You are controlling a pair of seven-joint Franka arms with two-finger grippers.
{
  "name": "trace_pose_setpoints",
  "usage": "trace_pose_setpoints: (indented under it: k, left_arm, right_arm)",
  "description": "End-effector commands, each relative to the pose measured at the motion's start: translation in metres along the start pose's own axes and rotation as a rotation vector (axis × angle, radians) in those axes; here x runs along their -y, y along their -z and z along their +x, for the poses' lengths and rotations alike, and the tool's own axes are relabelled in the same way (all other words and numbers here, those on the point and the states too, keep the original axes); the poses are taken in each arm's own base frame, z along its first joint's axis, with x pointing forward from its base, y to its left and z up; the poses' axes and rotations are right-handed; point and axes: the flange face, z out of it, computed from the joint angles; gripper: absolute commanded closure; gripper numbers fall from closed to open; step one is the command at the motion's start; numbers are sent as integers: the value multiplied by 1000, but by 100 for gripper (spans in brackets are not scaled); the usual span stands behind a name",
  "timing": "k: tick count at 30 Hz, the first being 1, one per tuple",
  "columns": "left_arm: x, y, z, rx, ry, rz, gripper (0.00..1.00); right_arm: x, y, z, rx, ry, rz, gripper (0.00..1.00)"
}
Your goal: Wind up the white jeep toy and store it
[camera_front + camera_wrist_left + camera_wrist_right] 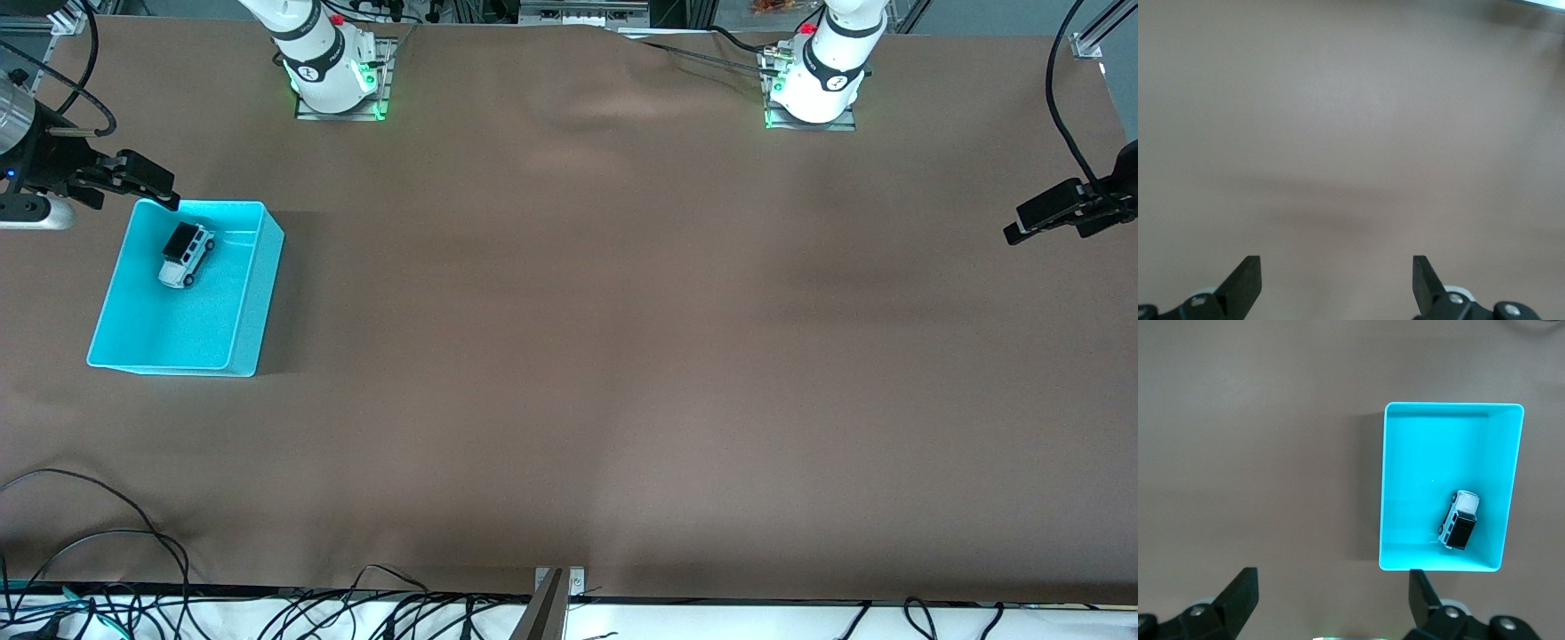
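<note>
The white jeep toy (187, 253) has a black roof and lies inside the cyan bin (178, 333), in the part farther from the front camera. The bin stands at the right arm's end of the table. The right wrist view looks down on the bin (1425, 453) with the jeep (1459, 520) in it. My right gripper (133, 191) hangs open and empty by the bin's corner nearest the bases, with nothing between its fingers (1331, 590). My left gripper (1049, 227) waits open over bare cloth at the left arm's end (1337, 277).
A brown cloth (587, 311) covers the whole table. Loose black cables (107, 533) lie along the edge nearest the front camera, and a metal bracket (556, 600) sits at that edge's middle. The two arm bases (333, 76) (813, 84) stand along the edge farthest from the camera.
</note>
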Motion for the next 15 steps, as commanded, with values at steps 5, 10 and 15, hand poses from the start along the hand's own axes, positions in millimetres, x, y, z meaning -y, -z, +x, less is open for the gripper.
trace_pose_setpoints:
  k: [5,10,15]
  left_arm:
    - [-3,10,-8,-18,-12,-7,0]
    - [-1,9,-10,-19,-15,8,0]
    - [-2,7,-10,-16,-21,9,0]
  right_arm:
    - [2,3,-6,4,15,-8,0]
    - [2,3,-5,4,12,-8,0]
    - [5,3,-5,3,9,-9,0]
